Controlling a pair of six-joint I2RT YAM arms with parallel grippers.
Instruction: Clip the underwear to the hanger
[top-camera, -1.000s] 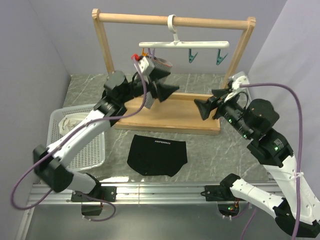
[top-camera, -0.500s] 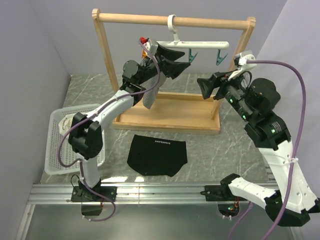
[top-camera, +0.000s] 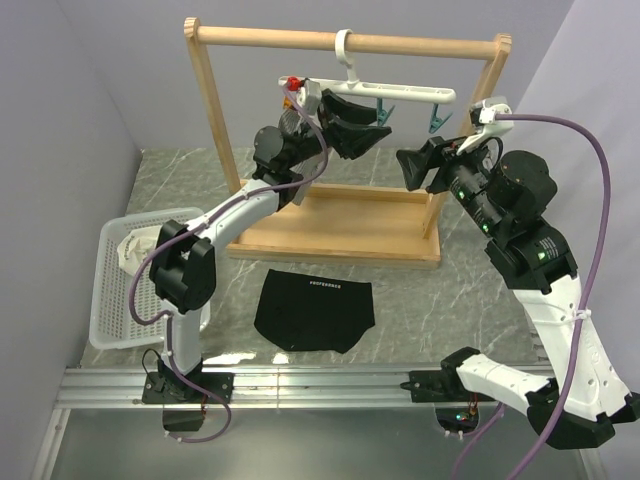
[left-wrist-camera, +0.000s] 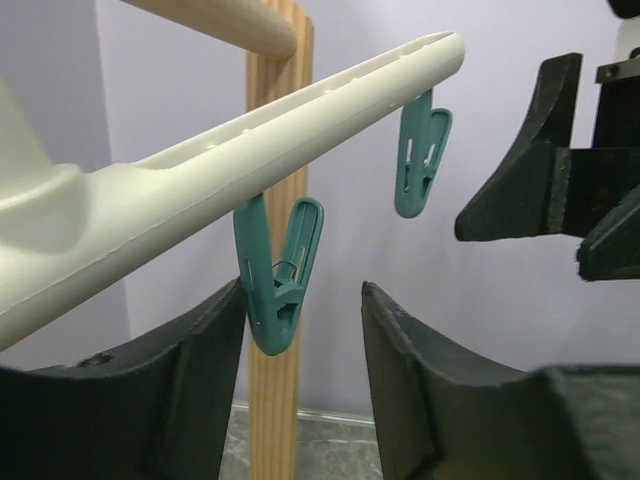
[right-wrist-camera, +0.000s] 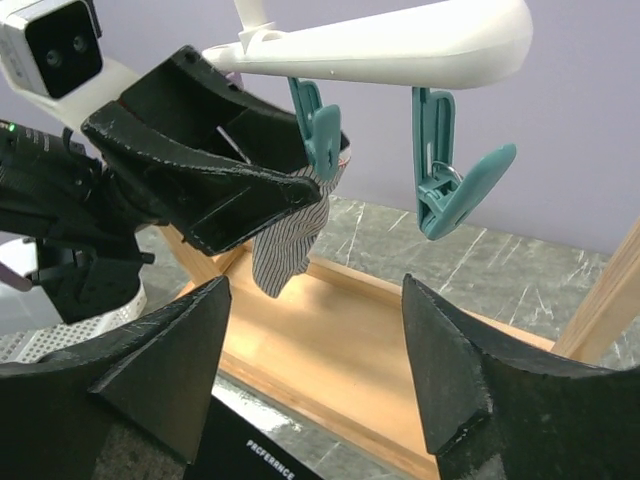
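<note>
Up at the hanger (top-camera: 400, 92), we see the left gripper (left-wrist-camera: 302, 295) with jaws spread around a teal clip (left-wrist-camera: 278, 275), the right gripper (right-wrist-camera: 315, 290) gaping nearby; the underwear (top-camera: 313, 310) lies flat well below.

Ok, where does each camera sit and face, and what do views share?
Top external: above and behind the robot, looking down at underwear, rack and hanger; left arm and right arm show.
Left wrist: on left arm, facing a teal clip between its jaws.
Right wrist: on right arm, facing the left jaws at the hanger; own jaws below.
Shared: both wrist views show it and the end clip.
</note>
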